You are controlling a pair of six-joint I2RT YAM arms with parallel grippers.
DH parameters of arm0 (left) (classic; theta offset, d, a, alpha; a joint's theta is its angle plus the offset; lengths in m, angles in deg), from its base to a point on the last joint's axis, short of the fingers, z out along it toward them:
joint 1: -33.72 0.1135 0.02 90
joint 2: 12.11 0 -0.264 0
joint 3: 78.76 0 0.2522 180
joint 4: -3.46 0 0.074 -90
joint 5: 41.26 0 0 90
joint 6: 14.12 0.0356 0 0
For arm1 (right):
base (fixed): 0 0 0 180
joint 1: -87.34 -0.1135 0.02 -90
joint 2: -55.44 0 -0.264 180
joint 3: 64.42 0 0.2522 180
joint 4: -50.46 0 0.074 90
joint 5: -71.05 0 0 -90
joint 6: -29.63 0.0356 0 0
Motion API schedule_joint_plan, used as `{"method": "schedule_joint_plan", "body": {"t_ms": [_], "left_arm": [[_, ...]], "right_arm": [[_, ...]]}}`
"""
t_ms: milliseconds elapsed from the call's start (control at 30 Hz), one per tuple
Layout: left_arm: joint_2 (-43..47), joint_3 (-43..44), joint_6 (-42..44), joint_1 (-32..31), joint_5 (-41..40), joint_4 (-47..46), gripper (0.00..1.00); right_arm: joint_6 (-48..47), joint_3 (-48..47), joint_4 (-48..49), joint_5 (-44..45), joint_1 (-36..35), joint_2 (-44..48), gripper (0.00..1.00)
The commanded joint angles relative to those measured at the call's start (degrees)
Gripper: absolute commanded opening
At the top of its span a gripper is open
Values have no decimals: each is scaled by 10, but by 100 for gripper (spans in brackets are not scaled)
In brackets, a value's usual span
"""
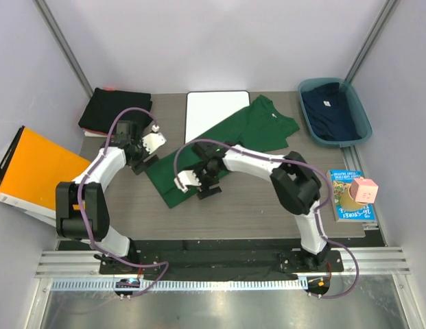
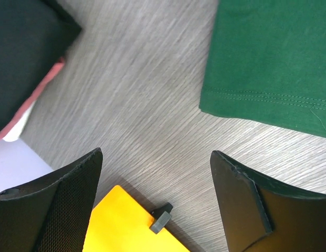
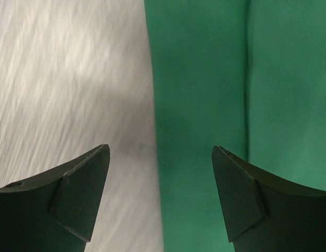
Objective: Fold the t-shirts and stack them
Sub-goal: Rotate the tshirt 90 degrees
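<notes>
Two robot arms hover over a dark green short-sleeved cotton t-shirt (image 1: pixel 226 147) spread at a slant across the middle of a grey wood-grain tabletop (image 1: pixel 254 212), its hem toward the near left and its collar toward the far right, just beside a white rectangular board (image 1: pixel 216 113) at the far edge. The left pincer (image 2: pixel 156 155) stands open, empty, above bare tabletop just left of the shirt's stitched hem corner, apart from the cloth. The right pincer (image 3: pixel 160 149) is also open and holds nothing; it straddles the shirt's near right long edge, one finger over the wood and the other over the green cloth, where a lengthwise crease runs. Whether its fingers touch the fabric cannot be told.

A stack of black folded t-shirts (image 1: pixel 115 110) sits in the far left corner of the tabletop, with a sliver of red showing beneath it in the left wrist view. A navy t-shirt with a small neck label (image 1: pixel 329 113) lies in a blue-grey plastic tub (image 1: pixel 367 127) at the far right. A large orange folder (image 1: pixel 38 168) leans off the left side of the tabletop, and on the right side, nearer than the tub, a pink cube (image 1: pixel 364 190) rests on a yellow cylinder on a blue illustrated book (image 1: pixel 343 205)
</notes>
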Motion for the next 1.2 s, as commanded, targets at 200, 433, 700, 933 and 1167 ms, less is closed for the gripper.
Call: {"method": "schedule_joint_plan", "body": {"t_ms": [200, 433, 700, 933, 1167], "left_arm": [[44, 4, -8, 9, 10, -25, 84], [44, 10, 7, 16, 11, -29, 84], [42, 14, 23, 18, 57, -10, 84], [23, 31, 73, 9, 130, 32, 84], [25, 51, 167, -19, 222, 149, 83]], "right_arm": [[13, -96, 37, -36, -86, -85, 73], [35, -111, 0, -34, -95, -114, 12], [84, 13, -56, -53, -71, -1, 1], [119, 190, -102, -82, -56, 165, 1], [133, 329, -155, -140, -62, 295, 1]]}}
